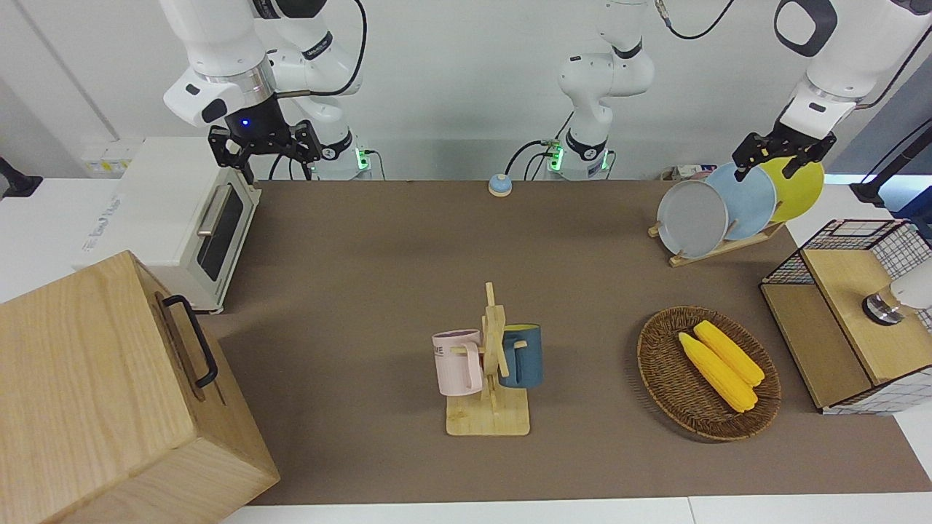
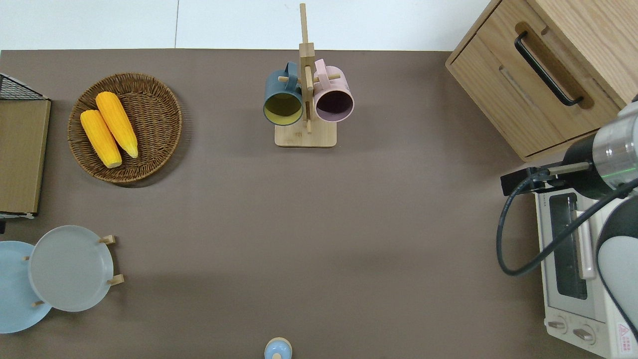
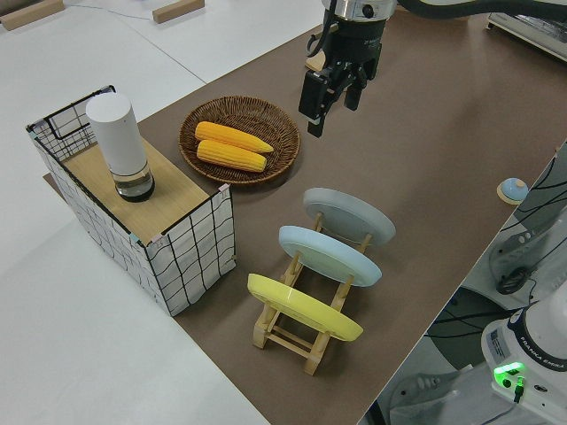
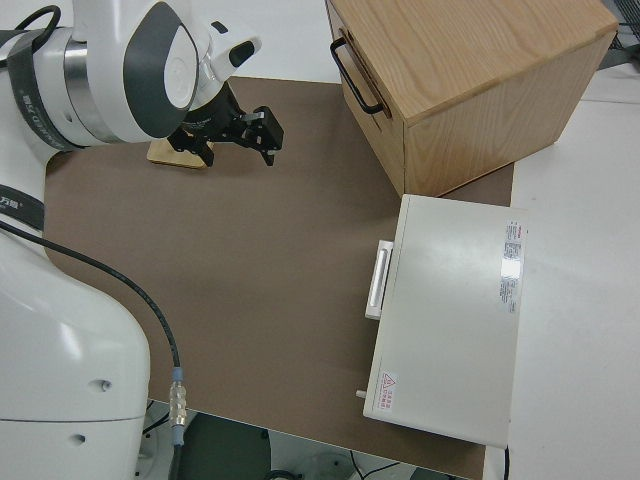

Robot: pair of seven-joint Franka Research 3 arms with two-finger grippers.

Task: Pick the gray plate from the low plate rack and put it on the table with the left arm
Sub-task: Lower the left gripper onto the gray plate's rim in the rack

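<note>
Three plates in low plate rack (image 3: pixel 306 305): gray plate (image 3: pixel 349 216), blue, yellow; left gripper (image 3: pixel 330 96) above, unclenched, grasping nothing.

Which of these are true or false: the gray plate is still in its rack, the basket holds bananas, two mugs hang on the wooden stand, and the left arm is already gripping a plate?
1. The gray plate stands in the low plate rack. True.
2. The wicker basket holds bananas. False: it holds two ears of yellow corn.
3. A pink mug and a dark blue mug hang on the tall wooden mug stand. True.
4. The left gripper grips a plate. False: it hangs in the air with open, empty fingers.
5. The gray plate is the rack's plate farthest from the robots. True; the light blue plate and yellow plate stand nearer.
</note>
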